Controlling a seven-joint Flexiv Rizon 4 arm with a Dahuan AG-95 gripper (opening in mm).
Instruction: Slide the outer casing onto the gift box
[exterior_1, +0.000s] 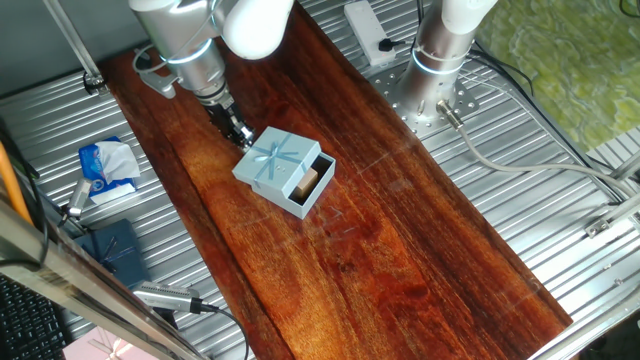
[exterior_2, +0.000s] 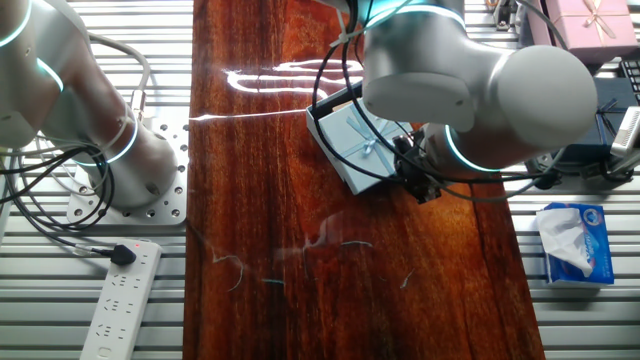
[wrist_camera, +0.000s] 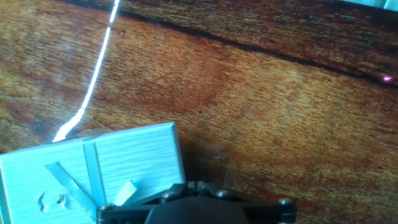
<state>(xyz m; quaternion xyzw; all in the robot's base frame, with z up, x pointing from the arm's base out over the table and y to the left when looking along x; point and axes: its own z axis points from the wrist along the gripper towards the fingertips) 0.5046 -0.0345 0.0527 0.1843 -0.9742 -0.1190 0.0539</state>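
Tool (exterior_1: 240, 135) grip state unreadable behind the outer casing (exterior_1: 277, 160); push squarely so the gift box (exterior_1: 314, 184) seats without skewing.

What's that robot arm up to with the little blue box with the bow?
The robot arm's gripper is down at one edge of the outer casing, a pale-blue sleeve with a ribbon bow, on the wooden table. The sleeve is nearly all the way over the gift box, whose dark inside, with a tan object in it, shows at the far opening. It looks like the sleeve is being pushed on. Whether the fingers are open or closed isn't clear.
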